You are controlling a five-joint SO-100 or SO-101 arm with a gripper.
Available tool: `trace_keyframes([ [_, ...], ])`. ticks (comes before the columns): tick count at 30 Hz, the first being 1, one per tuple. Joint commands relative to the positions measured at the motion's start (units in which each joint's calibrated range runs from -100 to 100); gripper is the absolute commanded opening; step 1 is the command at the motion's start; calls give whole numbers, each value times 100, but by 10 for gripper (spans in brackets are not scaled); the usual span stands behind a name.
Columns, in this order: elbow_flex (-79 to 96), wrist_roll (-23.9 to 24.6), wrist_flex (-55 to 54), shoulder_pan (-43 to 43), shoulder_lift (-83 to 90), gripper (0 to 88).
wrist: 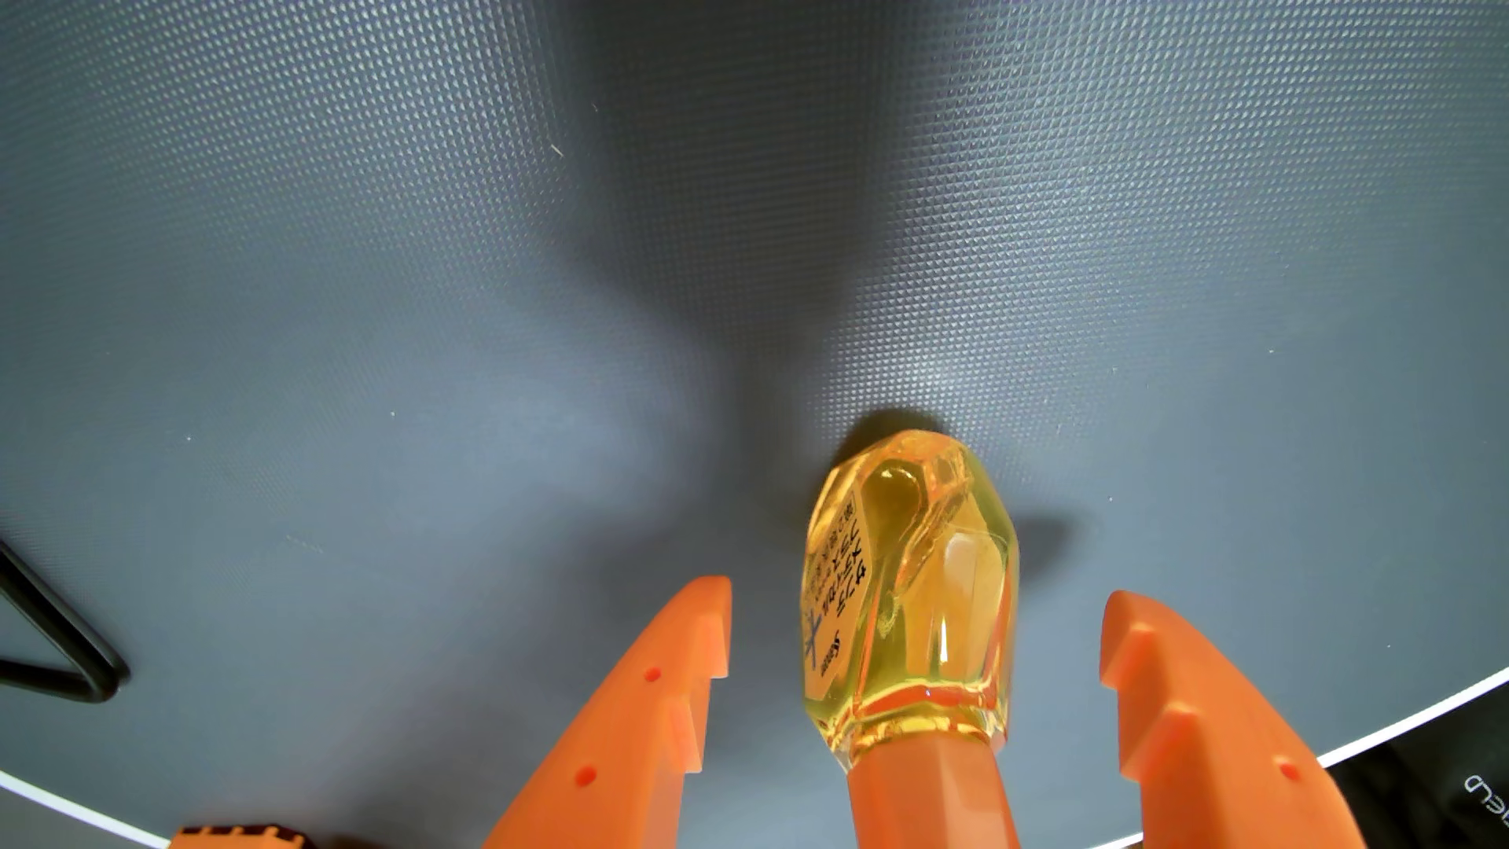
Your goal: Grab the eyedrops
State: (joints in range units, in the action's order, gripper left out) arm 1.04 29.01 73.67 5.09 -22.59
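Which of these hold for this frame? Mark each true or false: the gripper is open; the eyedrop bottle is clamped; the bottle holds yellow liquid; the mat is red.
1. The gripper is open. True.
2. The eyedrop bottle is clamped between the fingers. False: it lies between them with gaps on both sides.
3. The bottle holds yellow liquid and has an orange cap. True.
4. The mat is red. False: it is dark grey and textured.
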Motion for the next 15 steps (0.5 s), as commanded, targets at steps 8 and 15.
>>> trace_keyframes([
  [8, 18, 17, -258, -11, -4, 260],
  [15, 315, 153, -491, 14, 22, 220],
])
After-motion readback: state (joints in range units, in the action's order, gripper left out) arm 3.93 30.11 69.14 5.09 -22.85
